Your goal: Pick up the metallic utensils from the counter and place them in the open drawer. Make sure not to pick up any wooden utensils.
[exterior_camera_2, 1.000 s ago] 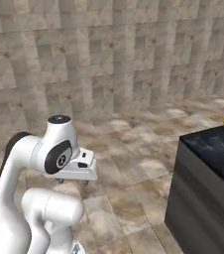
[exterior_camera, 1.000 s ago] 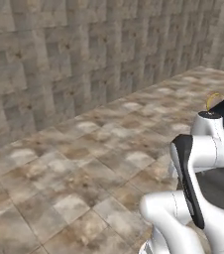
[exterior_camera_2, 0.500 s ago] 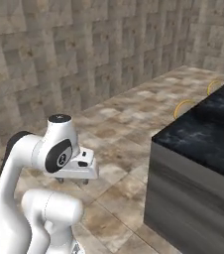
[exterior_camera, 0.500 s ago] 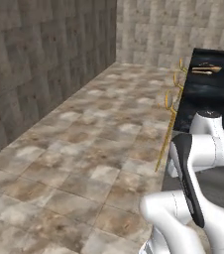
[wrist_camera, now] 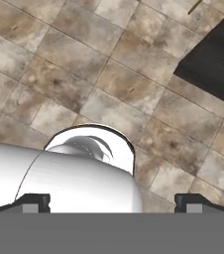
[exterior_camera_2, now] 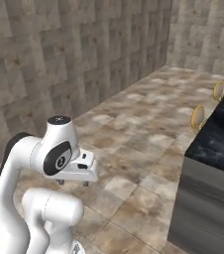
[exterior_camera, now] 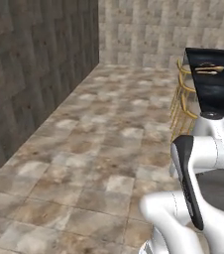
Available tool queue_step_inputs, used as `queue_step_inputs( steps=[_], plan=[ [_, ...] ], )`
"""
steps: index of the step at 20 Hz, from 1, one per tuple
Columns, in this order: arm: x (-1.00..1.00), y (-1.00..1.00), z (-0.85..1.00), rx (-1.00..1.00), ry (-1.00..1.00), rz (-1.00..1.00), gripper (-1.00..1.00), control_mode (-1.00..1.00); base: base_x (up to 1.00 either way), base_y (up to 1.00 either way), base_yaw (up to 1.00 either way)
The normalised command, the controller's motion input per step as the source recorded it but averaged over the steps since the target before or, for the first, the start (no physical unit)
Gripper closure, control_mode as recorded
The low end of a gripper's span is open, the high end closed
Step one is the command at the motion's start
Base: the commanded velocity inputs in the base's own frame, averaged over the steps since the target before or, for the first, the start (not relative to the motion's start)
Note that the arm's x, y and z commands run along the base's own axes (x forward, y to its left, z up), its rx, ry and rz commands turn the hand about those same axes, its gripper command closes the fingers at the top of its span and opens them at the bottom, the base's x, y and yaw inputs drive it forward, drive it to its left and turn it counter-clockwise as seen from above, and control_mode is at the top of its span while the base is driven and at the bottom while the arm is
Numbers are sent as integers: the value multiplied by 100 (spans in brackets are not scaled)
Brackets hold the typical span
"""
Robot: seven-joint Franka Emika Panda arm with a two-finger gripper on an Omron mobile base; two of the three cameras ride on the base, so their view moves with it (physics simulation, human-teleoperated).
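The black counter (exterior_camera: 217,87) stands ahead at the right of the left base view, and a tan wooden utensil (exterior_camera: 209,69) lies on its far part. Its near corner and grey cabinet side (exterior_camera_2: 210,149) fill the right of the right base view, and its dark top (wrist_camera: 213,59) shows in the hand view. My gripper (exterior_camera_2: 73,183) hangs folded close to the arm, pointing down at the tiled floor, well short of the counter. Its fingertips (wrist_camera: 32,201) stand wide apart, open with nothing between them. The metallic utensils and the open drawer are out of view.
Golden stools (exterior_camera: 183,101) stand along the counter's left side, and their round backs (exterior_camera_2: 198,116) line its edge. Stone-block walls (exterior_camera: 34,74) close the left and far sides. Brown floor tiles (exterior_camera: 109,139) lie open between me and the counter.
The whole picture has shifted: the base has turned and driven, bringing the counter and stools further into both base views. The arm holds the same folded pose and the gripper stays open.
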Motion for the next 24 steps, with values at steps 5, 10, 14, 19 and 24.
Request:
queue_step_inputs(
  steps=[5,10,14,19,24],
  plan=[
    [0,0,0,0,0,0,-100,100,92,80,-41],
    [0,0,0,0,0,0,-100,100,100,66,-61],
    [0,0,0,0,0,0,-100,100,99,91,-56],
    [0,0,0,0,0,0,-100,100,100,86,-34],
    [0,0,0,0,0,0,-100,100,100,100,-36]
  ],
)
